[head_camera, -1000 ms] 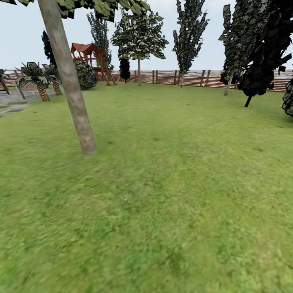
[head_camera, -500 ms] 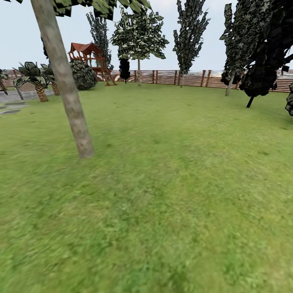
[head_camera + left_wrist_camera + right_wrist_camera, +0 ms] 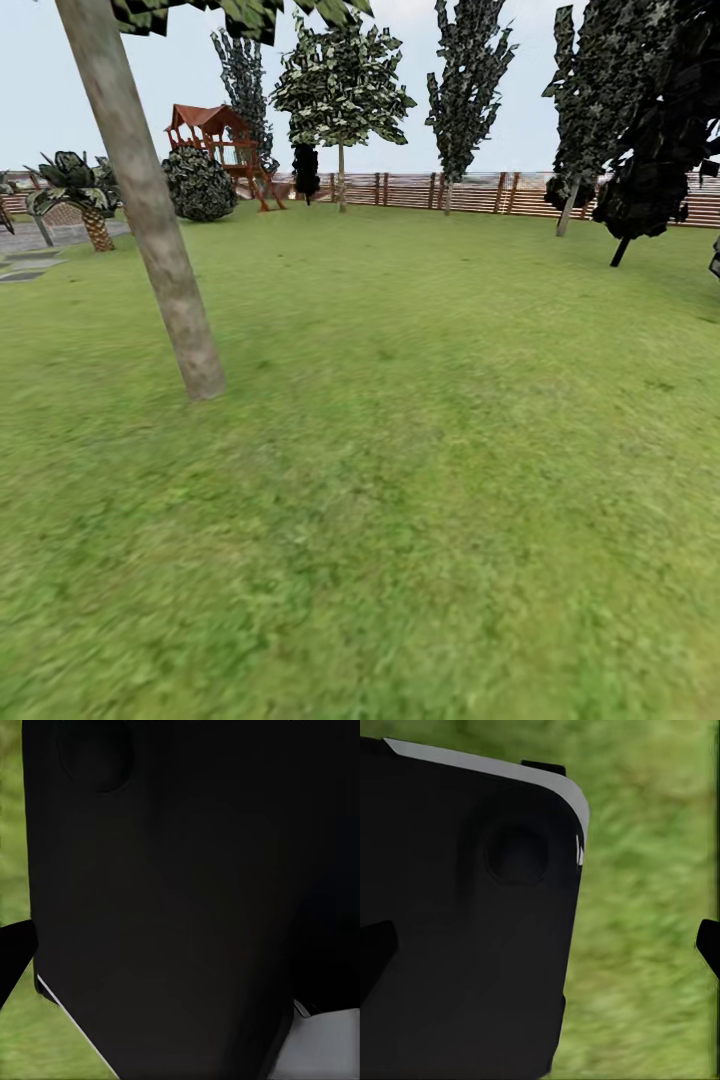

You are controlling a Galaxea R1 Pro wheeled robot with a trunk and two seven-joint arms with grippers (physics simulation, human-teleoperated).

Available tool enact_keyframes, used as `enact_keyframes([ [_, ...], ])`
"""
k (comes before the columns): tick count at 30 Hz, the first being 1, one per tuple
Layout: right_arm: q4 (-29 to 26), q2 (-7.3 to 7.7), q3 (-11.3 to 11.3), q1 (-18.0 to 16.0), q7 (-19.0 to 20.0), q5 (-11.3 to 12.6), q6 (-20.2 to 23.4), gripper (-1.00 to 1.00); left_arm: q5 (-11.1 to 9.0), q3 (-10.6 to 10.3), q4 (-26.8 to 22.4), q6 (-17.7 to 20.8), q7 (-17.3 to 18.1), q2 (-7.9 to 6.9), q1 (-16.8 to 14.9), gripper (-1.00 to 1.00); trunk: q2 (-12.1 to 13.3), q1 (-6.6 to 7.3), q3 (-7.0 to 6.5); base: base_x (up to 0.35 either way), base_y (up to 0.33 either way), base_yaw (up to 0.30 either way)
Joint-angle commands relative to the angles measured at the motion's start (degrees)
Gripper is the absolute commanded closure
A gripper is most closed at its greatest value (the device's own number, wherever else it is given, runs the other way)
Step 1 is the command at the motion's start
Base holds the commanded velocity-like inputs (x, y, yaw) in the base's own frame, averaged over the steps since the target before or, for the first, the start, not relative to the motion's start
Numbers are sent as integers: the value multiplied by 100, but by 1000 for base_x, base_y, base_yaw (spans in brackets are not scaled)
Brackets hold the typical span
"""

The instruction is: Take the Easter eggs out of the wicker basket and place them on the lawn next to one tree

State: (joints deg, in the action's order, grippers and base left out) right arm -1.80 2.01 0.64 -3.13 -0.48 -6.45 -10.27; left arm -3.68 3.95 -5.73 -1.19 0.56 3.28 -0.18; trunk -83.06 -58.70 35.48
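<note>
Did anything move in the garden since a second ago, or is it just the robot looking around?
Nothing in the garden itself moved. The whole head view shifted, so the camera moved: the near tree trunk slid a little left and lower in the picture, and the fence line sits at about the same height. Nothing was picked up or let go. The lawn, the playset and the far trees stay where they were.

Both wrist cameras face the robot's black body panel [image 3: 180, 900] (dark pincer tips [image 3: 709, 945] at the picture edges).

The lawn [image 3: 420, 480] is rough matt grass; the tree [image 3: 150, 230] trunk looks smooth, pale wood; the slatted fence [image 3: 470, 190] is brown wood.
</note>
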Motion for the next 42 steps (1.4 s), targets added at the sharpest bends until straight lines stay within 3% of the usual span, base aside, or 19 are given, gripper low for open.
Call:
enact_keyframes([
  [1,6,3,3,-3,-5,-49,-16,-100,-37,36,2,-13,6,3,-3,-100,-2,-3,5,339,0,0],
  [42,13,-22,7,-3,-5,-50,-21,-100,-40,36,2,-13,-3,13,-3,-100,-2,-3,5,339,0,0],
])
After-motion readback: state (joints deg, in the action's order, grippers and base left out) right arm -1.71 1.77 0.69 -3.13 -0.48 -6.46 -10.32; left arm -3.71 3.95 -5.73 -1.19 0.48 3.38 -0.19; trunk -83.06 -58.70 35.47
